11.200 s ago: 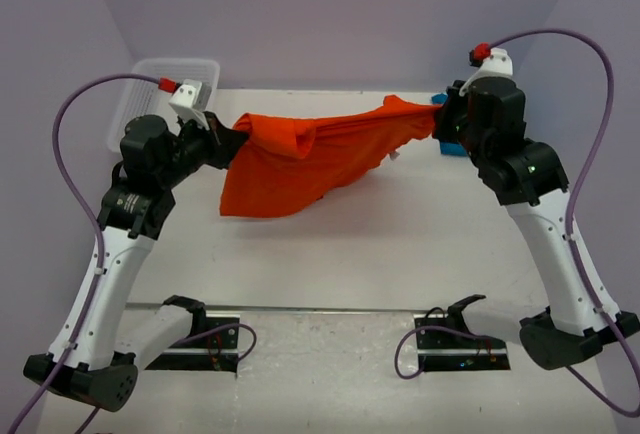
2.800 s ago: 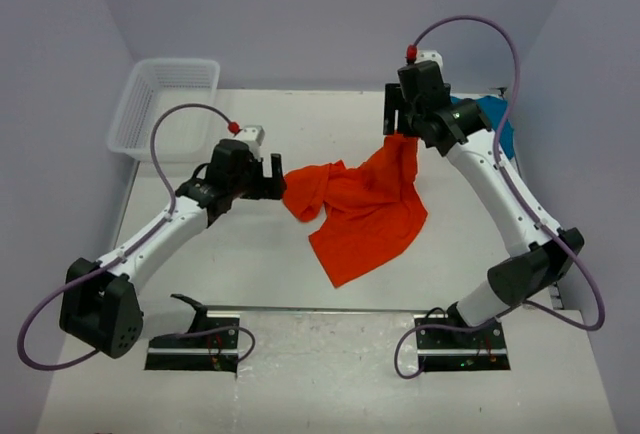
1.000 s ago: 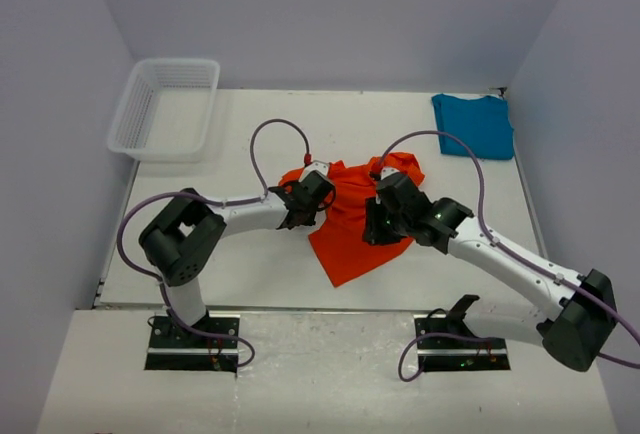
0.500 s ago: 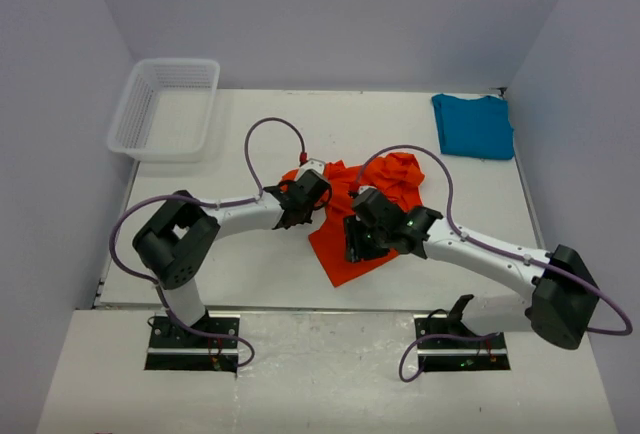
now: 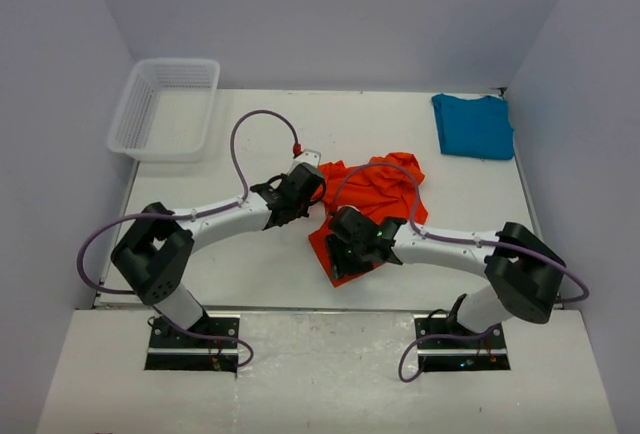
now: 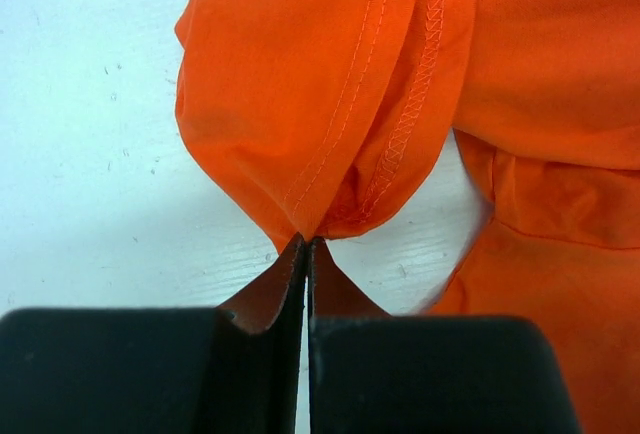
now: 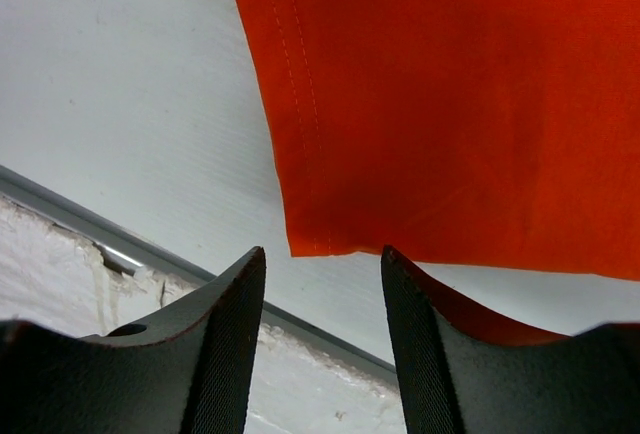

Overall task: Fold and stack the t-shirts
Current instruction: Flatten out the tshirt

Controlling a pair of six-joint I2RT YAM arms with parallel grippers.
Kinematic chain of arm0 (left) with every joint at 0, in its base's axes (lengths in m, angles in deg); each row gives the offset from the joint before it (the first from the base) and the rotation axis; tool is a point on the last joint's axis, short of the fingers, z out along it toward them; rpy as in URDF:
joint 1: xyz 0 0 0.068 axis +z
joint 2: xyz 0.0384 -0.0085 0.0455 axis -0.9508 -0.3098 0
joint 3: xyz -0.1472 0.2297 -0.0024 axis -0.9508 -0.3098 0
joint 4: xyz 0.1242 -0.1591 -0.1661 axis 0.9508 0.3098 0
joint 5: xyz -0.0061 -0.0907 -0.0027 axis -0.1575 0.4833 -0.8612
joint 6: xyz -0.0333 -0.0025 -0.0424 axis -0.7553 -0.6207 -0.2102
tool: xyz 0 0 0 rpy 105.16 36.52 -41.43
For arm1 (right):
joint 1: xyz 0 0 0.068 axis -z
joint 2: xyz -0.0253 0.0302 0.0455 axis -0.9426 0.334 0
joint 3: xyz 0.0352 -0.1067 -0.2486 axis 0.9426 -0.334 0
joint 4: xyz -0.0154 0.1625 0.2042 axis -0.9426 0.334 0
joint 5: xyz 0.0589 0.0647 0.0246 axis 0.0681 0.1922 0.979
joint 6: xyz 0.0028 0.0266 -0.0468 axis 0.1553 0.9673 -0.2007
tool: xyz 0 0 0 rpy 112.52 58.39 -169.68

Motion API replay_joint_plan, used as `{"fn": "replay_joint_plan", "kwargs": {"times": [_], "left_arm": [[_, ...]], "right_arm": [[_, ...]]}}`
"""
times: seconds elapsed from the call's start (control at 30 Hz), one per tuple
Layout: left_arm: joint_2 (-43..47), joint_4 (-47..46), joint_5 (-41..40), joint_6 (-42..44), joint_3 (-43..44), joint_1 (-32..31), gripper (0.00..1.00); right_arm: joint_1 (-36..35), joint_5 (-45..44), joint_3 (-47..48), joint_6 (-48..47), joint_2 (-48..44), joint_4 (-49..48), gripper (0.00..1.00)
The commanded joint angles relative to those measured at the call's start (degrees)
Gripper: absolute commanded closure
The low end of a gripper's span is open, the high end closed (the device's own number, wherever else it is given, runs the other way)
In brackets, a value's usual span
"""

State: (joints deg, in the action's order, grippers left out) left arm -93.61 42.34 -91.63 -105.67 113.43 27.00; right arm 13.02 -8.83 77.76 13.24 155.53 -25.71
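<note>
Crumpled orange-red cloth t-shirt [image 5: 380, 189] lies mid white worktop [image 5: 220, 264]. Flat teal-blue cloth t-shirt [image 5: 473, 126] sits well apart, beyond it and to its right. At the orange shirt's left edge, left gripper [image 6: 307, 254] has jaws clamped on a stitched fold; right gripper [image 7: 322, 279] sits over its near hem corner, jaws apart.

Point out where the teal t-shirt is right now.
In the top view, the teal t-shirt lies at the far right corner of the table, well apart from the orange t-shirt crumpled mid-table.
</note>
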Motion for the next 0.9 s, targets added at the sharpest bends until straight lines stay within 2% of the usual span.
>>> {"fn": "replay_joint_plan", "kwargs": {"times": [0.0, 0.17, 0.33, 0.47, 0.6, 0.7, 0.87], "left_arm": [[2.2, 0.5, -1.4, 0.6, 0.6, 0.5, 1.00], [3.3, 0.3, -0.9, 0.4, 0.3, 0.5, 1.00], [4.0, 0.5, -0.9, 0.6, 0.1, 0.5, 1.00], [4.9, 0.6, -1.2, 0.8, 0.1, 0.5, 1.00], [6.2, 0.7, -1.4, 0.9, -0.2, 0.7, 1.00], [7.7, 0.6, -0.7, 0.9, -0.6, 1.2, 1.00], [11.1, 0.3, 1.4, 0.9, -0.7, 1.5, 1.00]], "right_arm": [[-0.6, 0.9, -0.9, 1.4, 1.2, -3.3, 0.48], [-1.2, 1.2, -1.2, 1.3, 3.8, -4.7, 0.42], [-1.4, 0.8, -0.9, 1.4, 6.9, -5.9, 0.41], [-1.9, 0.3, -0.9, 2.7, 9.2, -6.6, 0.45], [-2.7, -0.9, -1.6, 4.5, 11.2, -6.4, 0.55], [-3.4, -1.3, -2.7, 6.1, 12.2, -6.9, 0.55], [-5.0, -8.2, -0.8, 7.8, 17.0, -1.4, 0.55]]}}
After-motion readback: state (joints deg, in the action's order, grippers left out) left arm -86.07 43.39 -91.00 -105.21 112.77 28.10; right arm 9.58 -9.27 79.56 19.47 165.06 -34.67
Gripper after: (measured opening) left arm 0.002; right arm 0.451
